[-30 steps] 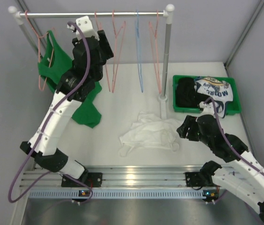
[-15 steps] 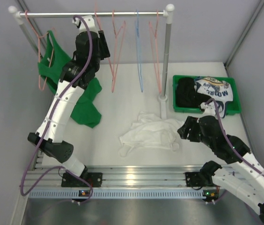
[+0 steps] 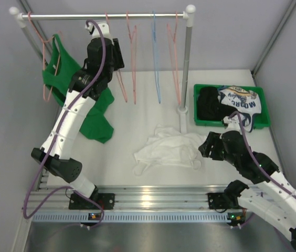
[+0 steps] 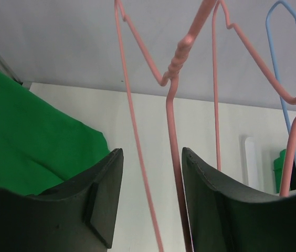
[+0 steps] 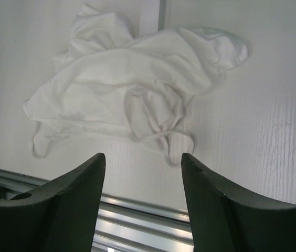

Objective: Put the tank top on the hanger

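Observation:
The white tank top (image 3: 169,147) lies crumpled on the table, its thin straps toward the near edge; it also fills the right wrist view (image 5: 127,89). My right gripper (image 3: 205,144) (image 5: 144,156) hovers open just right of it, nothing between its fingers. My left gripper (image 3: 117,52) (image 4: 150,152) is raised to the rail at a pink hanger (image 3: 133,73). Two of that hanger's wires (image 4: 173,126) pass between the parted jaws, one close to the right finger (image 4: 205,178), neither pinched.
A green tank top (image 3: 64,73) hangs on another pink hanger at the rail's (image 3: 85,16) left end. A blue hanger (image 3: 155,63) and a further pink one (image 3: 174,58) hang to the right. The rack post (image 3: 186,63) stands mid-table. A green bin (image 3: 258,125) holds clothes, one with blue lettering (image 3: 240,100).
My left gripper has moved lower at the pink hanger and its jaws have narrowed around the wires; the hanger swung slightly. The right arm and the tank top stayed still.

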`<state>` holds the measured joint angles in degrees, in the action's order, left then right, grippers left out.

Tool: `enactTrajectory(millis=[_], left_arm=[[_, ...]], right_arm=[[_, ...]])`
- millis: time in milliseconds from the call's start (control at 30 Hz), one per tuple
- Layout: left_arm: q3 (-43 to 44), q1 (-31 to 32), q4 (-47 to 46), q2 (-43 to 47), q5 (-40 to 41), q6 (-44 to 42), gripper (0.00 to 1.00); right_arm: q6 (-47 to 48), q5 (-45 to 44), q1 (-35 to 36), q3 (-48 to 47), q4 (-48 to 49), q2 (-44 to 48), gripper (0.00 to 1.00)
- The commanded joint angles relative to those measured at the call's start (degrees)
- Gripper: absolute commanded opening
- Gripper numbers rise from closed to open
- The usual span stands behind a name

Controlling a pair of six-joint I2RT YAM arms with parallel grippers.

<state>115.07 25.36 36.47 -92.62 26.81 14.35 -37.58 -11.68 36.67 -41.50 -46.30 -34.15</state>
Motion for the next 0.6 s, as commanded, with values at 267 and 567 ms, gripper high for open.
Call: enactTrajectory(millis=[267,567], left_arm=[[2.4,-0.3,2.0,1.5,4.6,-2.7,0.36],[2.7,-0.3,2.0,1.1,3.9,-4.2,0.26]], right_arm=[[0.3,0.8,-0.5,0.6,1.6,0.7,0.6],[0.5,0.7,-0.5,0.7,1.3,0.7,0.6]])
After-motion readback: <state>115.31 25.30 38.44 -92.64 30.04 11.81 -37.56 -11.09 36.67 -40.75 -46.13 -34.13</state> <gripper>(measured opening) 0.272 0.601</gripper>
